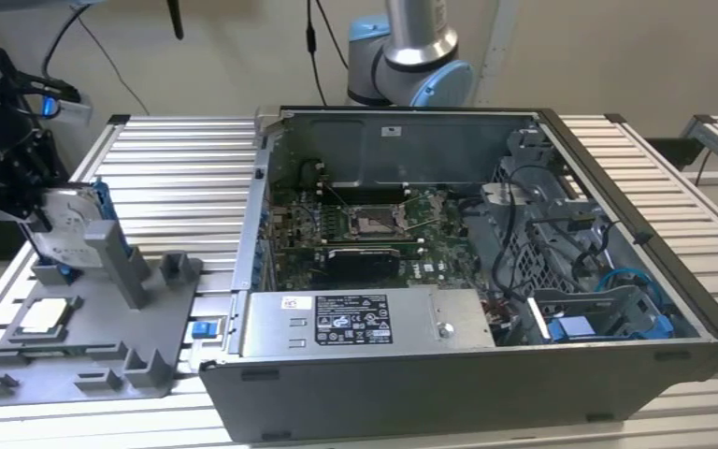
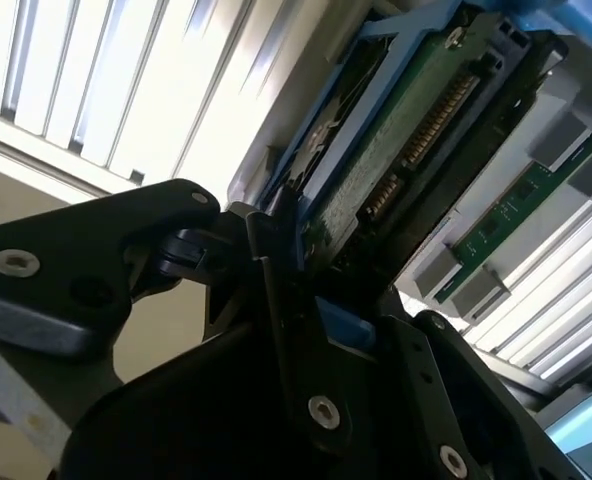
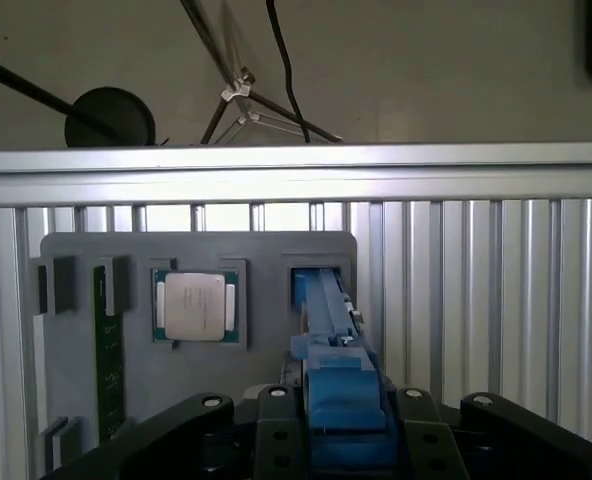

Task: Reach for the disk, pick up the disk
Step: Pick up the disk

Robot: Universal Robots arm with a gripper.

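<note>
The disk [image 1: 67, 221] stands upright on its edge in a slot of the grey fixture [image 1: 91, 351] at the exterior view's left, silver face outward, blue carrier around it. My gripper [image 1: 37, 211] sits on its upper end. In the first wrist view the blue carrier edge of the disk [image 3: 338, 385] runs down between my black fingers [image 3: 276, 425] to the slot, and my gripper [image 3: 341, 405] is shut on it. In the second wrist view the disk [image 2: 406, 140] shows its green circuit board and connector, clamped at my gripper [image 2: 311, 290].
A square silver processor chip [image 1: 45, 316] [image 3: 198, 305] lies in the fixture [image 3: 266, 262] beside the disk's slot, with a green memory stick [image 3: 103, 355] further along. An open computer case [image 1: 459, 271] fills the slatted table's middle. Another arm's base [image 1: 409, 56] stands behind it.
</note>
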